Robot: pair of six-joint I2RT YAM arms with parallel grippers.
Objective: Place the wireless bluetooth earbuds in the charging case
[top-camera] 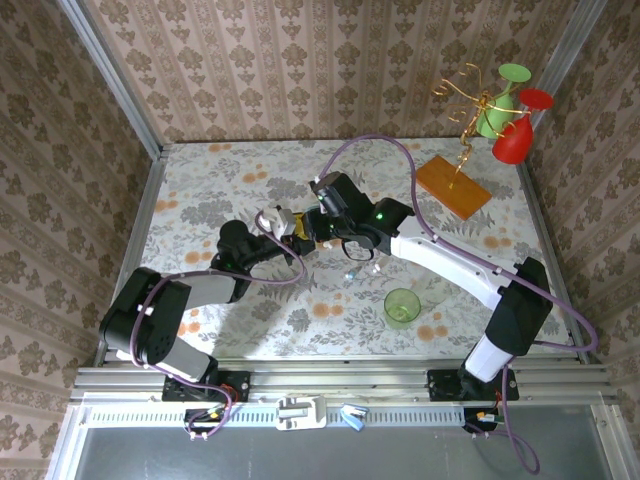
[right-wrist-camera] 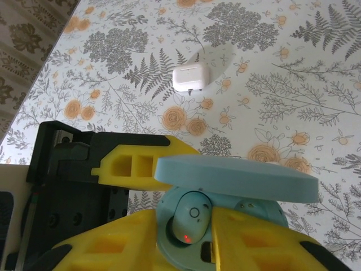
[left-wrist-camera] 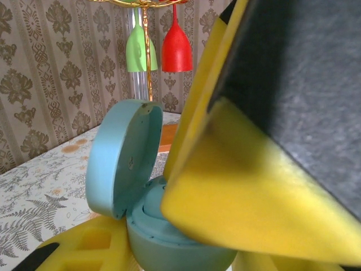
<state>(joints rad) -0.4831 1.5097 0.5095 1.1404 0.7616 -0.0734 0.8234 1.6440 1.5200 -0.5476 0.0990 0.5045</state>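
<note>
Earbud (right-wrist-camera: pixel 190 217): judged light, slick, rigid; best pinched across narrow flanks. Seated in charging case (right-wrist-camera: pixel 237 179) clamped by left gripper (left-wrist-camera: pixel 175 257), mid-surface. Right gripper (right-wrist-camera: pixel 186 231) astride earbud; hold undeterminable.

The top camera sits high up, behind the arms (top-camera: pixel 190 300), and looks down. It is far away, so the whole table (top-camera: pixel 250 310) fits in the frame.

The left wrist camera sits low and very close. It looks sideways across the table at the wall (left-wrist-camera: pixel 34 84). The blue case (left-wrist-camera: pixel 121 158) is at its lower middle and the cup stand (left-wrist-camera: pixel 148 68) is at its top. The top camera has that cup stand (top-camera: pixel 470 110) at its upper right.

The right wrist camera looks down from close above the blue case (right-wrist-camera: pixel 237 178), at the bottom of its frame. Both wrist cameras share that case. All three share the flowered table.
</note>
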